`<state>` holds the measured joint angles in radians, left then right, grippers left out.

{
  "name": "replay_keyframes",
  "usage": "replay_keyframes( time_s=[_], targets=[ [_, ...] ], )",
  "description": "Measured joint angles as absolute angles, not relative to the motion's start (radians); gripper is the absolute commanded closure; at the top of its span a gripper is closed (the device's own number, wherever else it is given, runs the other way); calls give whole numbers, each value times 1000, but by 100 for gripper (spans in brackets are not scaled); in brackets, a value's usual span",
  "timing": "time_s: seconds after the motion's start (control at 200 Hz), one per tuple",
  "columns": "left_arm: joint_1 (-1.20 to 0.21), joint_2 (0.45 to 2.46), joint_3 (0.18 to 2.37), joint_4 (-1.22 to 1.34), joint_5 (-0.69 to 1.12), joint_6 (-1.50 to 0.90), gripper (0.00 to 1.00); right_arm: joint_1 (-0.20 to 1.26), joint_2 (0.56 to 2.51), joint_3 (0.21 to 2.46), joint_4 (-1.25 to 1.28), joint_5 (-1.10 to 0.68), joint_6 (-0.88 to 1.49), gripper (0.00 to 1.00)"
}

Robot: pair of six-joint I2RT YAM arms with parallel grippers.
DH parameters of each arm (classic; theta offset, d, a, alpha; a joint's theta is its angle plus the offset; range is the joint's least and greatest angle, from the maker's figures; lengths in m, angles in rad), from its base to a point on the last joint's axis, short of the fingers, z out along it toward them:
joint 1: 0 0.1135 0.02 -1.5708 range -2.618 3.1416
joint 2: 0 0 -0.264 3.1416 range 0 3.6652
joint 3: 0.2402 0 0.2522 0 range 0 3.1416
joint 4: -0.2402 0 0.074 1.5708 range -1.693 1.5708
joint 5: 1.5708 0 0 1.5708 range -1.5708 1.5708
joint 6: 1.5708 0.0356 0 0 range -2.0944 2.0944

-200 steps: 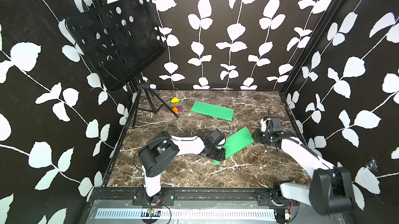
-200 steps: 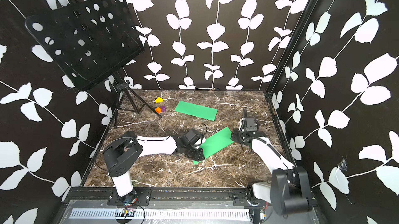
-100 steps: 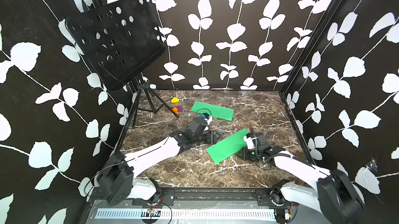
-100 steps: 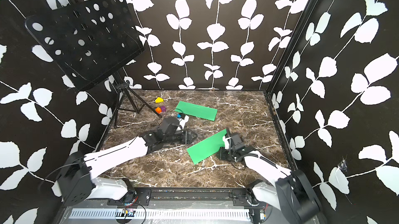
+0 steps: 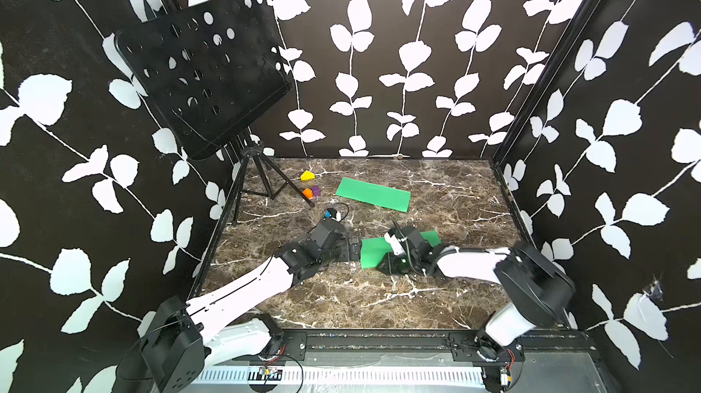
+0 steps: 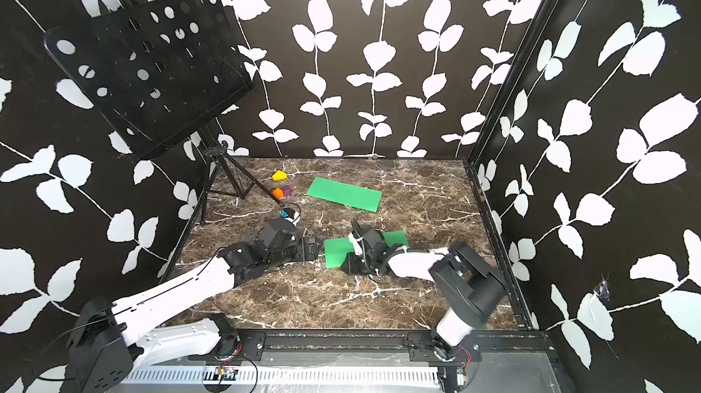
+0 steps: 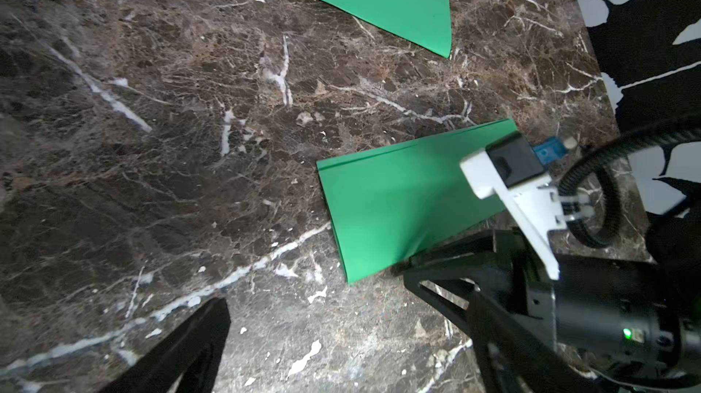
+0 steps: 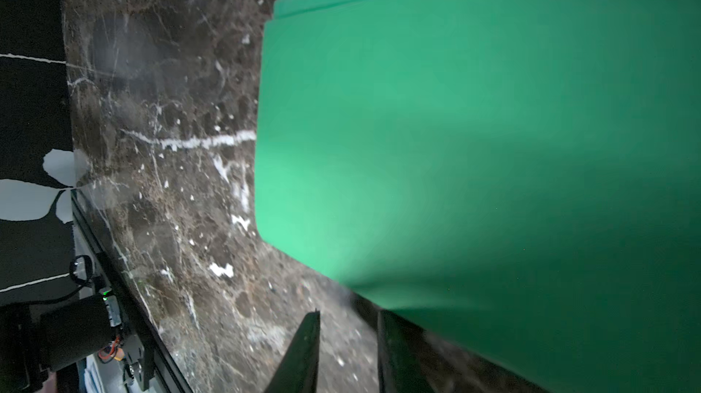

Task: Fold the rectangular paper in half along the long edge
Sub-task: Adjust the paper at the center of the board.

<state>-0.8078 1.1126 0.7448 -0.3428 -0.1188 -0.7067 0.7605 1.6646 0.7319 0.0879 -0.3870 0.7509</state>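
Green paper [image 5: 373,252], doubled over, is lying on the marble tabletop [image 5: 379,296] between both grippers. Left gripper [image 5: 351,250] is pointing at its short end, jaws wide apart and empty. Right gripper [image 8: 349,315] is meeting the bowed folded edge, jaws slightly apart. A second green sheet [image 5: 373,194] is lying flat farther back.
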Motion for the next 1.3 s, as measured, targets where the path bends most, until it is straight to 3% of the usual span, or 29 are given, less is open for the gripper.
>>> replay_keyframes(
  time_s=[0.13,0.25,0.31,0.47,0.58,0.77,1.3],
  targets=[
    [-808,1108,745,-354,-130,-706,1,761,1721,801,89,-403,728,72],
    [-808,1110,744,-353,-131,-701,1,761,1642,789,16,-337,691,69],
    [-808,1115,743,-349,-127,-699,1,758,1562,788,-51,-257,667,61],
    [-808,1168,743,-307,-96,-696,1,726,1441,863,-242,9,604,27],
    [-808,1210,743,-283,-67,-696,1,675,1486,940,-371,157,573,16],
    [-808,1233,739,-250,-30,-696,1,627,1613,999,-482,256,535,15],
    [-808,1279,708,-159,47,-711,1,544,1711,960,-437,142,530,24]
  ],
)
